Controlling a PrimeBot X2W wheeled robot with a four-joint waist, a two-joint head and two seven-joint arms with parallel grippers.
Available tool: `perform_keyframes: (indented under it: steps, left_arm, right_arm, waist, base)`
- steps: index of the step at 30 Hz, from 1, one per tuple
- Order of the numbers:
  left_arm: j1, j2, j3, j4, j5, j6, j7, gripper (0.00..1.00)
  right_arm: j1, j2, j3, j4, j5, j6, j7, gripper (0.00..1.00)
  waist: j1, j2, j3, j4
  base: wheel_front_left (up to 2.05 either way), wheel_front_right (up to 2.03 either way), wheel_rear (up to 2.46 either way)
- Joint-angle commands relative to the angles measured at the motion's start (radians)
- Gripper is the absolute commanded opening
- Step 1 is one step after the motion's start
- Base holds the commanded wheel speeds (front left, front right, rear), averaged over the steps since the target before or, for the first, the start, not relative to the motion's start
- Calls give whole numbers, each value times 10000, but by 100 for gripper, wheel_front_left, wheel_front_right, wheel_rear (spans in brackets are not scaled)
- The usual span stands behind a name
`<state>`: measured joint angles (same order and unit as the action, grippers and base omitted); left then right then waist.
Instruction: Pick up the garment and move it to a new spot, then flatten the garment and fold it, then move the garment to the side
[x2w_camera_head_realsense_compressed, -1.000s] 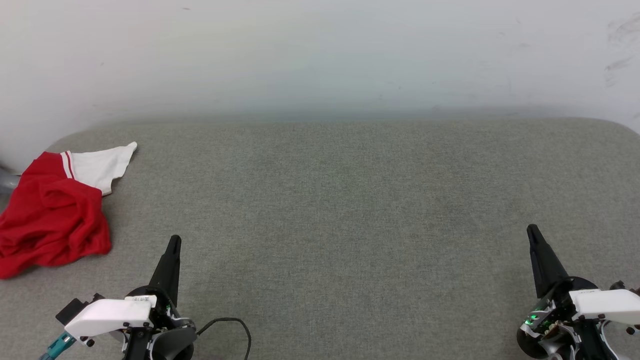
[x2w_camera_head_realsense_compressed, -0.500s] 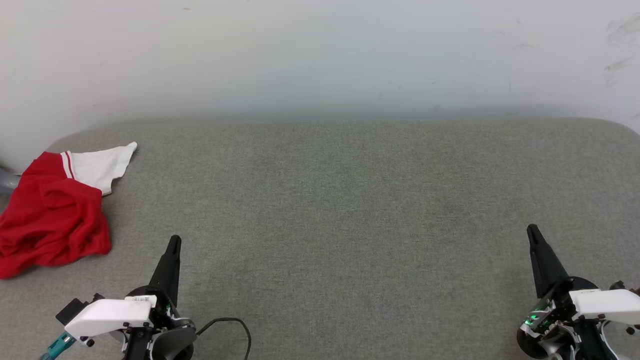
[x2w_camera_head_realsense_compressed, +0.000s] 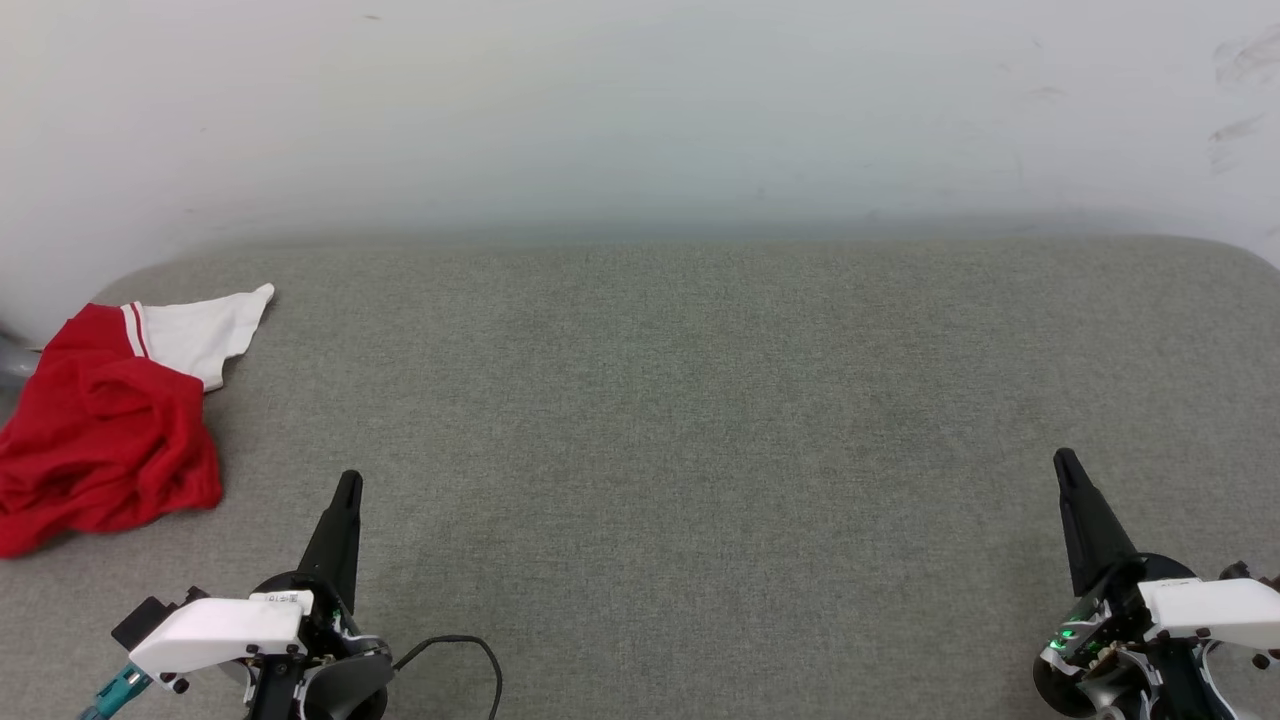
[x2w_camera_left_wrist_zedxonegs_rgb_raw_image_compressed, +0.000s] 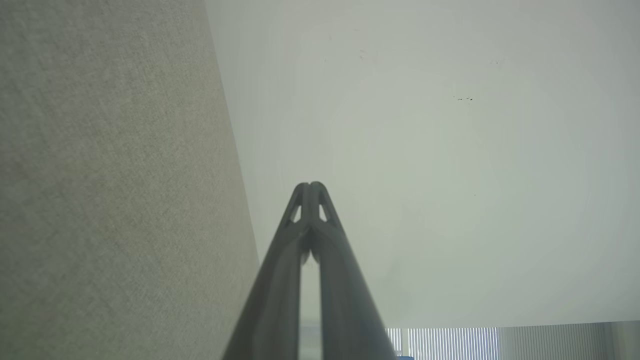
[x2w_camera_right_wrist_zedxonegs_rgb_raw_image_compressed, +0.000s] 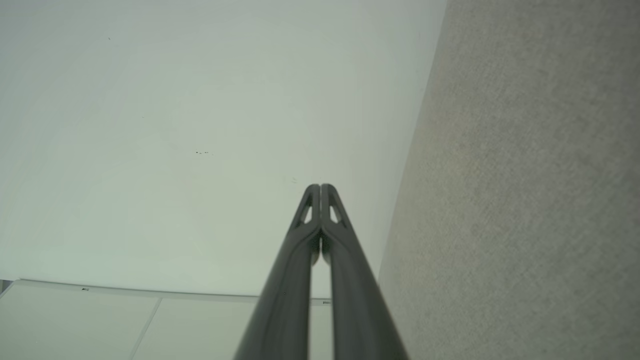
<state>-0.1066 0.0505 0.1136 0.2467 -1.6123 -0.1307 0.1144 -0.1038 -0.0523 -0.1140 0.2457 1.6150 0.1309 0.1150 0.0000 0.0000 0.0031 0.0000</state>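
Garment crumpled at far left of grey woven-fabric surface, left edge cut off by frame; red bulk, white sleeve with striped trim spread toward wall; print hidden in folds. Left gripper lower left, tapered dark fingers pressed together, empty, near garment, not touching. Right gripper lower right, fingers likewise together, empty, well apart from garment.

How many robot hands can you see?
2. The left gripper is at the lower left, near the crumpled red garment; the right gripper is at the lower right. Both are shut.
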Motion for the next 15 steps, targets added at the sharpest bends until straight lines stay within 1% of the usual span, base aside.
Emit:
perform_keyframes:
  steps: [1,12,13,15]
  left_arm:
    - [-66,-10,20,-12,-14,-18,21,0]
    - [-66,-10,17,-12,-14,-18,21,0]
    - [9,-2,-9,25,2,0,-7,100]
    - [125,-21,-30,185,3,2,-25,100]
  right_arm:
    - [-115,34,7,5,-43,-3,7,0]
    - [-115,34,7,5,-43,-3,7,0]
    - [15,0,3,29,0,2,-6,100]
    - [145,6,12,192,-2,0,-10,100]
  waist:
    - [0,0,0,0]
    - [0,0,0,0]
    - [0,0,0,0]
    - [0,0,1,0]
  base:
    - [0,0,0]
    - [0,0,0]
    - [0,0,0]
    - [0,0,0]
